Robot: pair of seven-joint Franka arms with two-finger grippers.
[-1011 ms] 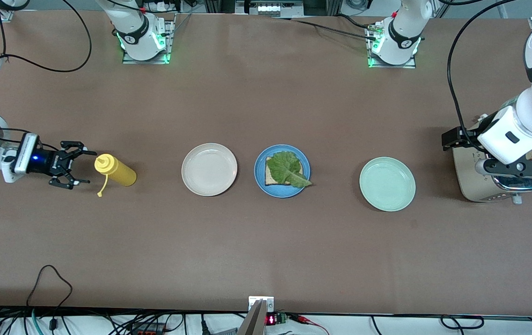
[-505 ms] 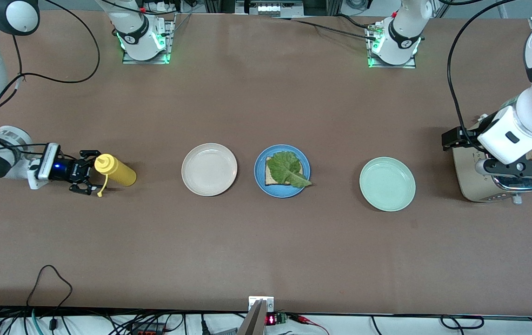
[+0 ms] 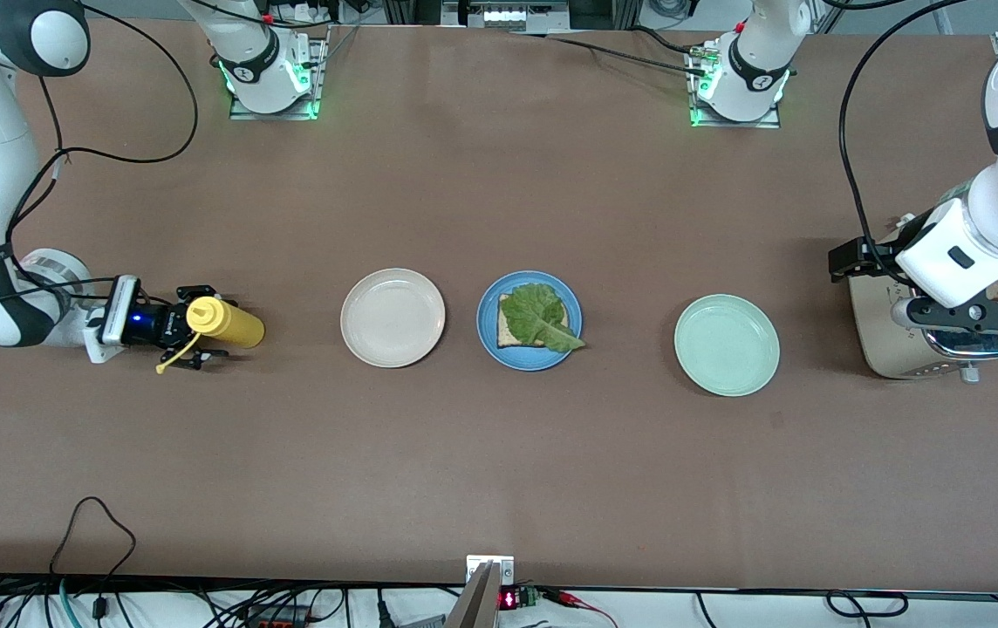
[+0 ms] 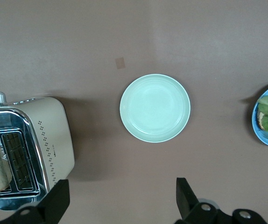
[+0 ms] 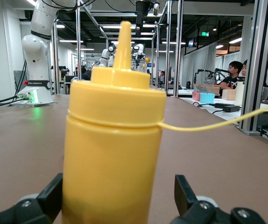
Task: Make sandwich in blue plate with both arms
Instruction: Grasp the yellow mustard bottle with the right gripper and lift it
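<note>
Right claw (image 3: 187, 339) spread around upright mustard bottle (image 3: 226, 321), not clamped. Left claw (image 3: 961, 316) spread above toaster (image 3: 887, 336), waiting. On blue plate (image 3: 488, 338): bread, lettuce (image 3: 540, 316). Risk: uneven closing tipping bottle onto counter (image 3: 499, 453).

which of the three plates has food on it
The blue plate, the middle one of the row: it holds a bread slice topped with lettuce. The beige plate and mint-green plate are bare.

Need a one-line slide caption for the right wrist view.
Open right gripper straddling the upright yellow plastic squeeze bottle on the brown table.
</note>
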